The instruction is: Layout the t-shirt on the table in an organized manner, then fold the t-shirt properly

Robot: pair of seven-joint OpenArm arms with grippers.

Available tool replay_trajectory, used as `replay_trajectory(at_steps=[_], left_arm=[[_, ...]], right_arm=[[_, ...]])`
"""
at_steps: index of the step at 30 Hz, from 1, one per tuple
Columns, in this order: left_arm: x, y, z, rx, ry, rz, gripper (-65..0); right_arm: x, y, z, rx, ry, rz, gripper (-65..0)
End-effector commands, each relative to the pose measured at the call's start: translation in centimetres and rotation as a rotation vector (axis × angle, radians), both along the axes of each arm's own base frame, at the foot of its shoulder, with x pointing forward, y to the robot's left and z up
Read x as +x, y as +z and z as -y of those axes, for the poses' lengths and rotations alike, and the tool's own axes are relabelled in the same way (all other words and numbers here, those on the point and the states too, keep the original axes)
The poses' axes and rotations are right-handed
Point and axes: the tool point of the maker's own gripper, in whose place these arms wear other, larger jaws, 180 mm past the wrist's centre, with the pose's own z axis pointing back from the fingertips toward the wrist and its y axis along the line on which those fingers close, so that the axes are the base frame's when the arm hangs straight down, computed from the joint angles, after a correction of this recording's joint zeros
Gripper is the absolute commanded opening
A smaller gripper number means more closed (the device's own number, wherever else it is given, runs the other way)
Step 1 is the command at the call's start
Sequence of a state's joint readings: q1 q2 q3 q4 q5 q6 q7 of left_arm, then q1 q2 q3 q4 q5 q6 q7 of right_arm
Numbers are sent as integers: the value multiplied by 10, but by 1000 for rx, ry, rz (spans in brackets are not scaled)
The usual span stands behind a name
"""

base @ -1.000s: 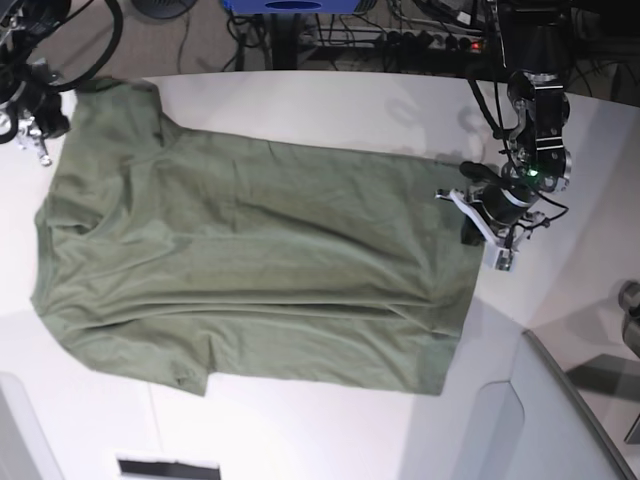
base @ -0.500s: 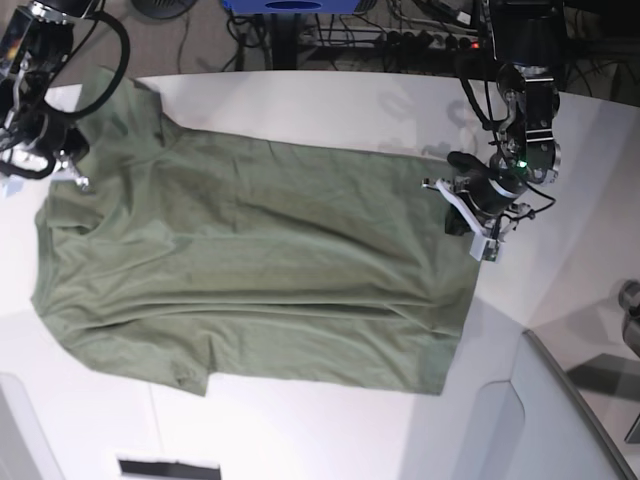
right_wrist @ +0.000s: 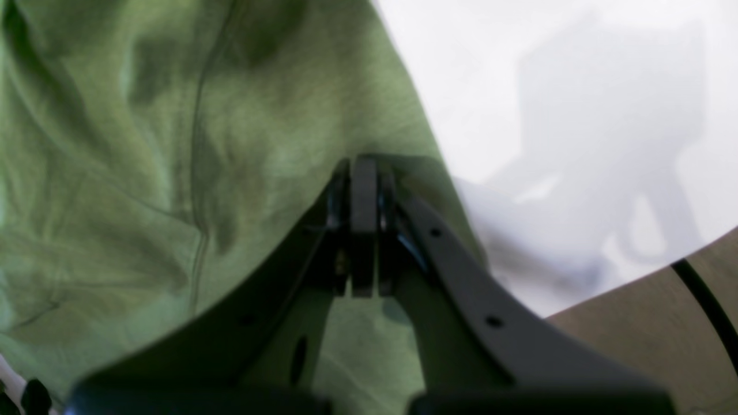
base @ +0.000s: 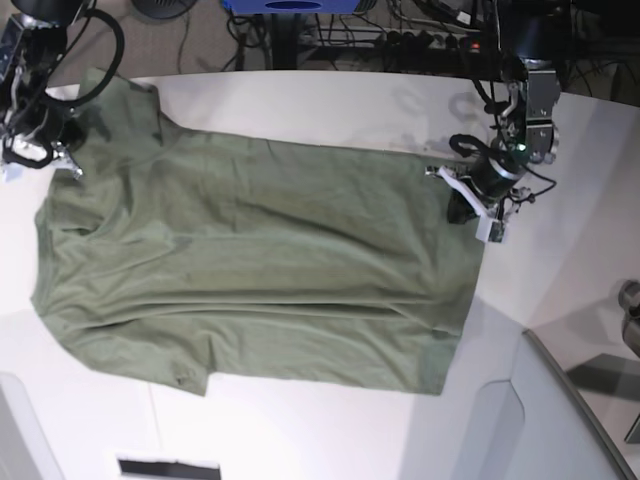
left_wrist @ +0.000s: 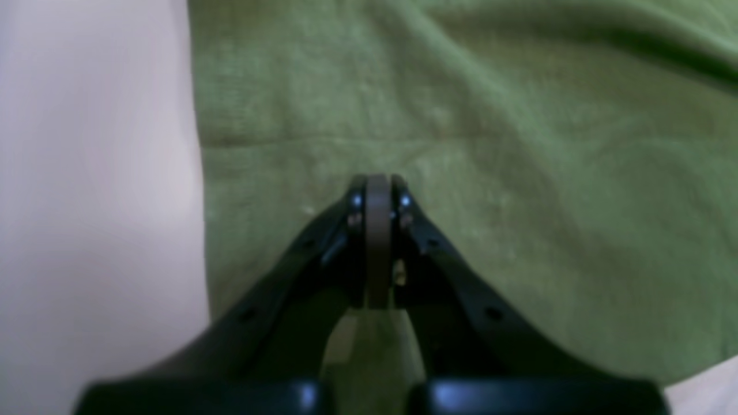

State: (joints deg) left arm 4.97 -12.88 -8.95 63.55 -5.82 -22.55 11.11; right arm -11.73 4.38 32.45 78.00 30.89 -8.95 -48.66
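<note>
The t-shirt (base: 250, 265) lies spread flat across the middle of the table (base: 330, 105), its hem toward the table's right edge in the base view and its collar end toward the left edge, one sleeve reaching to the far left corner and the other toward the near edge. The left gripper (base: 462, 206) sits at the hem's far corner, its arm descending from the far right and bent sharply at the wrist, with white plastic fittings beside the dark jaws. In the left wrist view the left gripper (left_wrist: 377, 190) has its black jaws pressed together over a thin olive layer, pinching the t-shirt close to its stitched hem edge, with bare table (left_wrist: 92, 173) just beside. The right gripper (base: 62, 160) stands at the far left corner by the upper sleeve, its arm coming down from above the table edge amid looped black cables (base: 105, 50). In the right wrist view the right gripper (right_wrist: 363, 170) is likewise closed flat, its jaws meeting on a fold of the t-shirt (right_wrist: 144, 173) at the fabric's border, with white table (right_wrist: 548, 86) beyond and a wooden floor (right_wrist: 663, 334) past the curved edge. The fabric is soft, matte olive knit, rumpled with shallow creases and visible seam lines; the table is smooth, glossy white. A grey-white raised panel (base: 520, 420) occupies the near right corner.
</note>
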Motion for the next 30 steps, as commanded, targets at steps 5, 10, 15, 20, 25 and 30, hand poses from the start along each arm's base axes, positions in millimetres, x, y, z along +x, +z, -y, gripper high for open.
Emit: replay_trajectory(at_steps=[5,10,15,20,25,30], left_arm=[[-27,-1,-9,69,-41,-58,-650],[-30,3,-6,72,-52,-47,-650],[-33,6,-10,88,-60,-45,-650],[-20,30,-14,99,-49,27,-650],[14,71,-28,142,-10,94,-650],[57,89,-26,133,0,148,-650]], right_arm=[[-35,-1,-3,-24,13,-87,-650],[-44,12,2,-64,25,-76,-650],[-51,18,5,-85,34,-75,-650],[-34,37,9,-124,49,-15,-650],[8,76,17,-165,83,91,-650],[87,85,40,-191,160,140,-648]])
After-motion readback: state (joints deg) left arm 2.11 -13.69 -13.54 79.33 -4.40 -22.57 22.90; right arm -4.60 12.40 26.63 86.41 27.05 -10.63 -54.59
